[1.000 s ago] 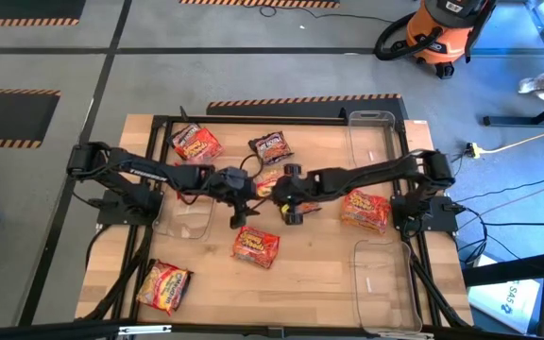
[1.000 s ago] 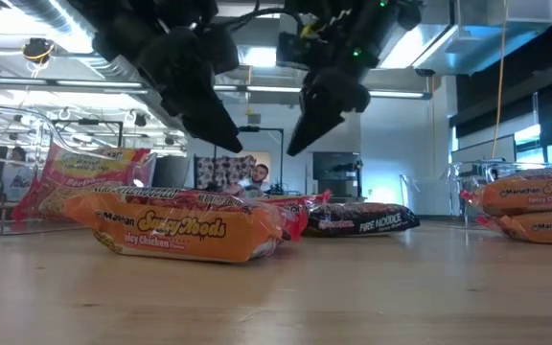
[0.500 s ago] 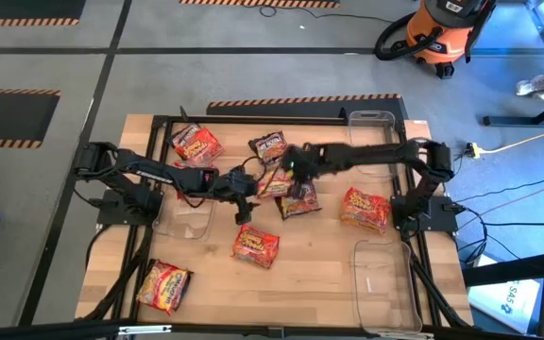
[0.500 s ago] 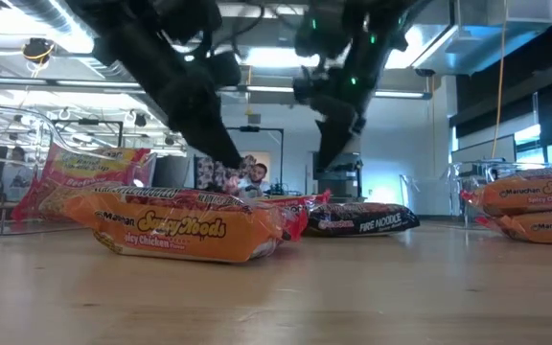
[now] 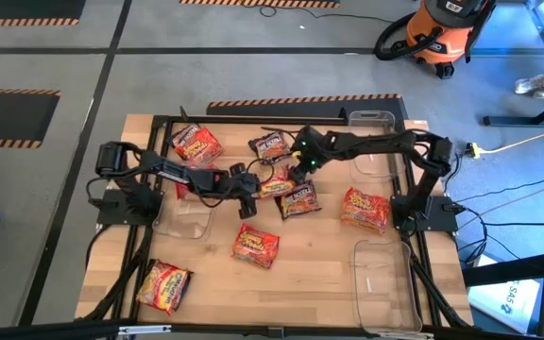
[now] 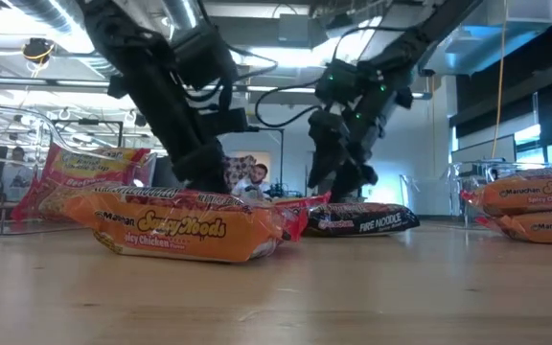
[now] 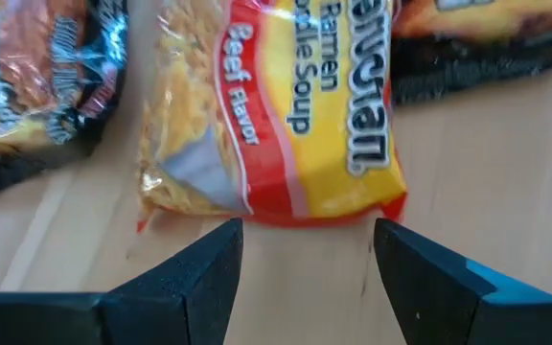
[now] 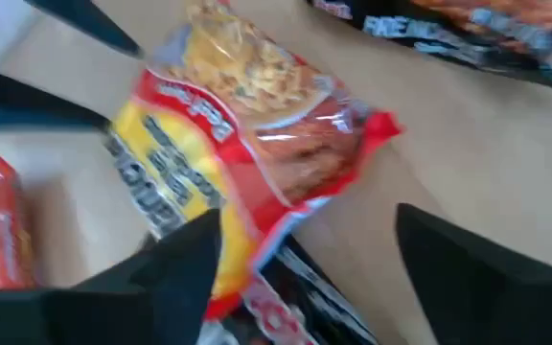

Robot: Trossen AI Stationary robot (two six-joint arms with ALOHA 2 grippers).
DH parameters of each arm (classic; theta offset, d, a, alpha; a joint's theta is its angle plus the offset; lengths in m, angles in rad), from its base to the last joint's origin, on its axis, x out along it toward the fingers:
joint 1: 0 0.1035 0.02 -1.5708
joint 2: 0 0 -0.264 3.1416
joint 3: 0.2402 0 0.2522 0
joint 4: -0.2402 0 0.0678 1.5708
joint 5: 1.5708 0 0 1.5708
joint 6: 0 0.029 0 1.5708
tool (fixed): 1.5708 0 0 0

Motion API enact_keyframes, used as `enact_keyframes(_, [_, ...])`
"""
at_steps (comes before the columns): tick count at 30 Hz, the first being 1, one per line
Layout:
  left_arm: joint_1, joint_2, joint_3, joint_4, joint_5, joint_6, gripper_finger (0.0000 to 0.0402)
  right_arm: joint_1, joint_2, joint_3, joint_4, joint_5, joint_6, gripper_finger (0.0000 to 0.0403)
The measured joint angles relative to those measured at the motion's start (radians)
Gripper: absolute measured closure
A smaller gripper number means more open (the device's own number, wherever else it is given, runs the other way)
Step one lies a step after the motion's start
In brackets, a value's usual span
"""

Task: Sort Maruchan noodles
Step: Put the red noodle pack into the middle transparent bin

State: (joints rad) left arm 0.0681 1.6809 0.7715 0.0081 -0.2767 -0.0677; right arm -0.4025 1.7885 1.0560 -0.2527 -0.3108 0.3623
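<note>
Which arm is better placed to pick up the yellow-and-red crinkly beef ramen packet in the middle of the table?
Left, probably. The left claw is open, just short of the end of the yellow-and-red beef ramen packet. The right claw, also open, sits beside it at an angle.

On the desk, both arms reach toward the middle, where the left pincer and right pincer flank a yellow-red packet. A dark packet lies just beside it. Clear bins sit along the right edge.
</note>
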Motion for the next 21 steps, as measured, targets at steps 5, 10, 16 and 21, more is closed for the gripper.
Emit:
enact_keyframes(5, [0.000,0.046,0.000,0.040,0.006,0.026,0.0172,0.003,0.033,-0.065,0.144,-0.024,0.115,0.0064])
enact_keyframes(10, [0.000,0.081,0.001,0.091,0.005,0.025,0.0172,0.000,0.094,-0.070,0.217,-0.080,0.165,0.0071])
enact_keyframes(16, [0.000,0.080,0.000,0.107,0.006,0.026,0.0172,0.004,0.115,-0.072,0.352,-0.168,0.179,0.0100])
enact_keyframes(21, [0.000,0.080,-0.001,0.116,0.008,0.025,0.0172,0.013,0.114,-0.072,0.423,-0.200,0.189,0.0128])
